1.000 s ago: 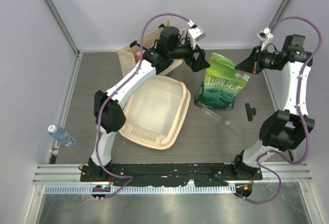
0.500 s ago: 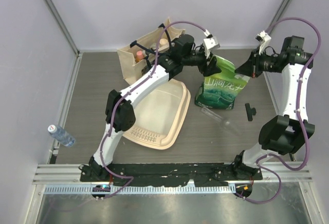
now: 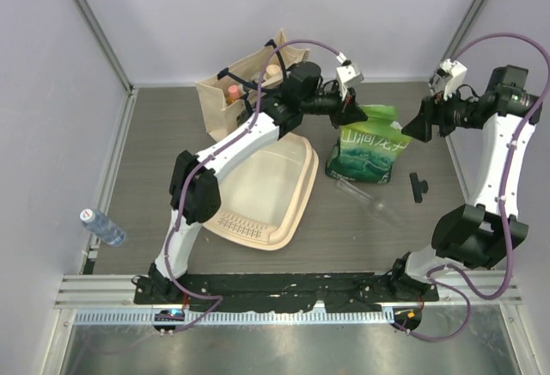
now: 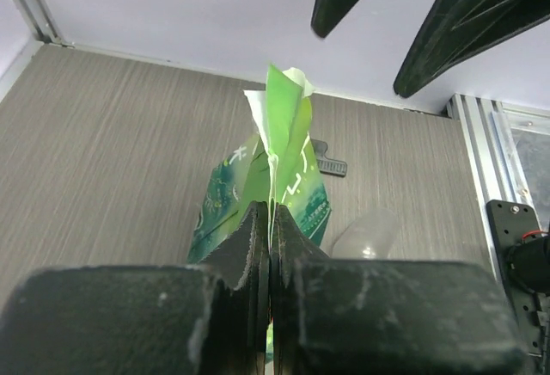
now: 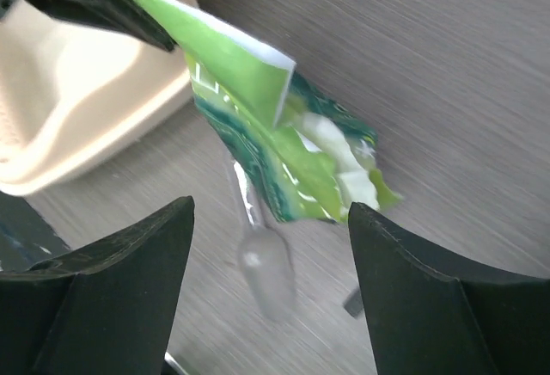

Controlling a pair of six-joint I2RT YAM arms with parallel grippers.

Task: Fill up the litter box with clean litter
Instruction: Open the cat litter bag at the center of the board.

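The grip on the green bag [image 3: 371,147] has changed sides. 1 second ago the right hand [image 3: 421,121] was clamped on the bag's upper right corner and the left hand [image 3: 352,110] hung released beside its top. Now the left hand is clenched on the bag's upper left edge; in the left wrist view its 2 fingers [image 4: 249,246] press flat together on the thin green film [image 4: 288,126]. The right hand has let go and drawn off to the right, apart from the bag. In its own view the right hand [image 5: 271,212] stands wide, with the crumpled bag [image 5: 258,134] beyond it and nothing between its fingers. The bag's top is also more folded over than before.

The litter box [image 3: 262,190] has not moved. It lies on the worktop [image 3: 155,151] just left of the bag, under the left arm, its ribbed strip toward the robot and its cream floor in plain sight.

The canvas tote bag [image 3: 245,87] stands at the back, behind the litter box, with a bottle [image 3: 232,91] upright inside.

A long clear plastic object [image 3: 361,193] and a black clip [image 3: 418,186] lie near the bag's base.
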